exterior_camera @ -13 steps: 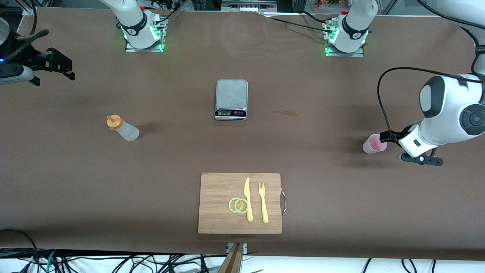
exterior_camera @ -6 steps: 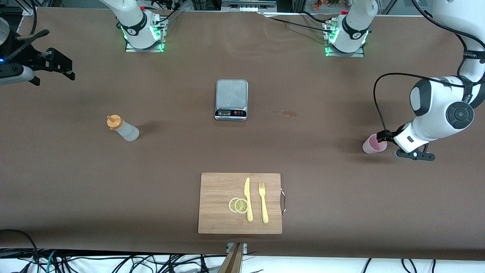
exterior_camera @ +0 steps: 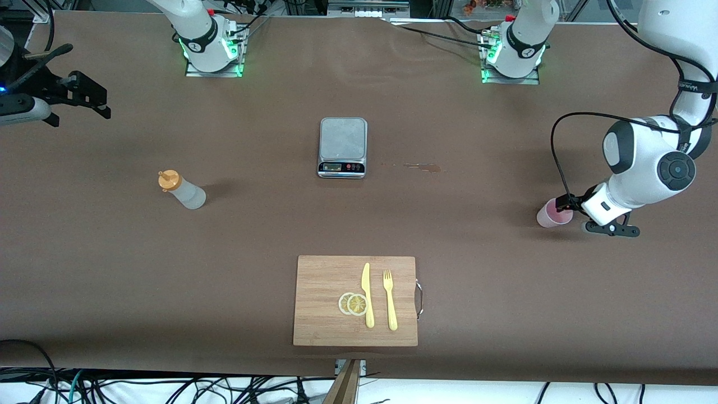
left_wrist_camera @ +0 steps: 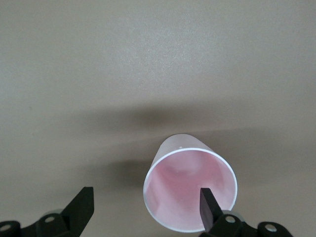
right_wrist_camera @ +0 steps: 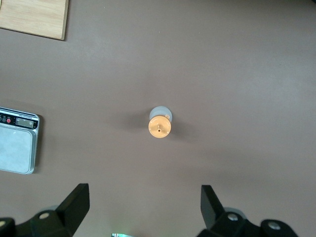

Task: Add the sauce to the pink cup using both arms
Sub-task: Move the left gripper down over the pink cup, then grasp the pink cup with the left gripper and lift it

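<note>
The pink cup (exterior_camera: 553, 214) stood upright on the table (exterior_camera: 482, 140), toward the left arm's end from the scale (exterior_camera: 343, 147). The left gripper (left_wrist_camera: 146, 210) was low beside the cup, spread wide and holding nothing; one finger (left_wrist_camera: 208, 206) sat at the rim, the other well apart. Closing off-centre like that could have tipped or shoved the light cup. The sauce (exterior_camera: 182, 190) stood toward the right arm's end from the scale. The right gripper (right_wrist_camera: 143, 205) hung high over the sauce, wide open and empty; a descent slightly off line could have knocked the bottle over.
</note>
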Controlling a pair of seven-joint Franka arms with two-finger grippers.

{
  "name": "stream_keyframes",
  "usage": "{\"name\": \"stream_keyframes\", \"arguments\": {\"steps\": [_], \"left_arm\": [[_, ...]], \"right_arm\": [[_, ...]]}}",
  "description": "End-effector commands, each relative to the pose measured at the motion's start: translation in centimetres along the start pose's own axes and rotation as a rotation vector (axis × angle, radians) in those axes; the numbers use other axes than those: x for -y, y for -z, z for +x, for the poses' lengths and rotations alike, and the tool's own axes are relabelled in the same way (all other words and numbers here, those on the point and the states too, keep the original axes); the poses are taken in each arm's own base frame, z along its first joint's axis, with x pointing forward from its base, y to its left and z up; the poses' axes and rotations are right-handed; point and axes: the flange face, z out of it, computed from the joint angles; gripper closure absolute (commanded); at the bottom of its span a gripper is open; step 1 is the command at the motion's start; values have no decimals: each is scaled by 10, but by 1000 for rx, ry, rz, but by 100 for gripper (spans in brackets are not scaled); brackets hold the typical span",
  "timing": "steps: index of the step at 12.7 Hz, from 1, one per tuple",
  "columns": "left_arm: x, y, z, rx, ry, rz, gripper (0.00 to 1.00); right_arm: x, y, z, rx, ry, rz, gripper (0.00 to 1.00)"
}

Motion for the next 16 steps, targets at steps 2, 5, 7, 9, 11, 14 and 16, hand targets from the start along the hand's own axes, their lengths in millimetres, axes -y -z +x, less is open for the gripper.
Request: {"name": "stream_keyframes", "arguments": {"steps": [2,5,7,9,11,14,16], "left_arm": [[2,-12,1,-15,-13,-14,11],[-2,-12,2,-15,-19,-13,62],[-4,-14,3,-12,-20,-14,94],[-4,-11,5,-13,-11,-14,100],[-8,6,12,-26,-2,-30,100],[-75,63,41,-17,-45,-103,100],[-146,77,46,-1,-33,-133,100]], "right_arm": [[-4,0,1,10,-10,0,0],[-4,-1,1,13,-1,0,0],[-4,-6,5,22,1,-2,0],[-4,-7,5,24,-1,-2,0],[1,4,-1,31,4,4,0],[13,45,-21,68,20,116,0],[12,52,-26,63,21,148,0]]}}
